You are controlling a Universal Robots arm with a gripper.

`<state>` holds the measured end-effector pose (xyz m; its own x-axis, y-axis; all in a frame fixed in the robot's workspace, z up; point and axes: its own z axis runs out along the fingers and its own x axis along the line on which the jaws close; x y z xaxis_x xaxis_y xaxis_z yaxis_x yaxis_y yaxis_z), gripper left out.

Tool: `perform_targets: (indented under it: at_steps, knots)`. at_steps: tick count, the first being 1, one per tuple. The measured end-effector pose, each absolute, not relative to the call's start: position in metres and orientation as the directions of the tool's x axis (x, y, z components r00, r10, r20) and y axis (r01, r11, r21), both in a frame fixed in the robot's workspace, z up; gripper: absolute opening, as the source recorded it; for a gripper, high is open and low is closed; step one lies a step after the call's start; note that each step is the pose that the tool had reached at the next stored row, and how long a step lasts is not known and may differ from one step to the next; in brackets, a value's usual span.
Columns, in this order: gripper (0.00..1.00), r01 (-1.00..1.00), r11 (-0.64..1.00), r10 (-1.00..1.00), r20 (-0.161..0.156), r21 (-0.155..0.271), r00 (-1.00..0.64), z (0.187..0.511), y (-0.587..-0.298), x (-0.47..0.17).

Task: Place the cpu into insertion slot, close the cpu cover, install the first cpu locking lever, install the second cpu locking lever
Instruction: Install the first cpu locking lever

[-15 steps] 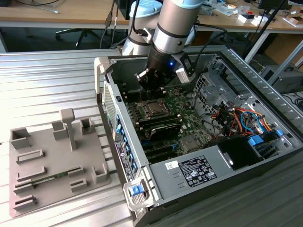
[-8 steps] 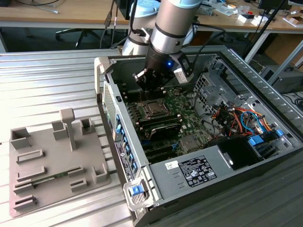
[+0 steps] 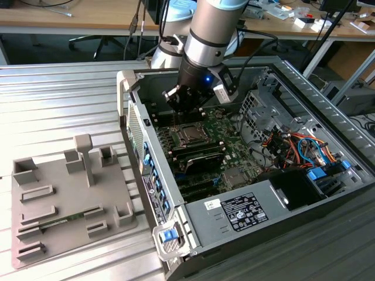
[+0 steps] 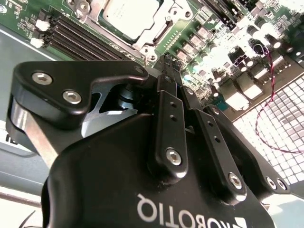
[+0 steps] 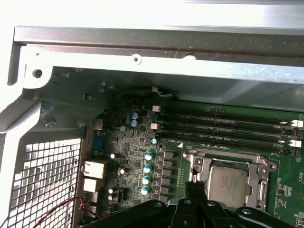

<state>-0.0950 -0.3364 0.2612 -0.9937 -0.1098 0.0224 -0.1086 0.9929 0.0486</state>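
Jaws of gripper [image 4: 167,64] pinched together, holding nothing, tips just above board edge beside insertion slot [image 5: 230,183], w/ cpu [image 5: 228,184] seated inside, cpu cover [image 5: 259,164] down around it, in both wrist views.

Ribbed metal tabletop [image 3: 70,93]; behind it a wooden desk [image 3: 76,17] and an office chair's base [image 3: 96,42].

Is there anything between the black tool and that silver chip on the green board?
No. In the first wrist view the tool hangs right beside the chip, with just the silver cover frame around it.
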Motion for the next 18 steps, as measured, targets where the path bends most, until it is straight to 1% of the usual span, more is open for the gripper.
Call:
perform_targets:
  at_steps: [18]
  knots:
    - [0.11, -0.109, 0.993, -0.11, 0.02, 0.048, -0.994, 0.263, -0.336, -0.11]
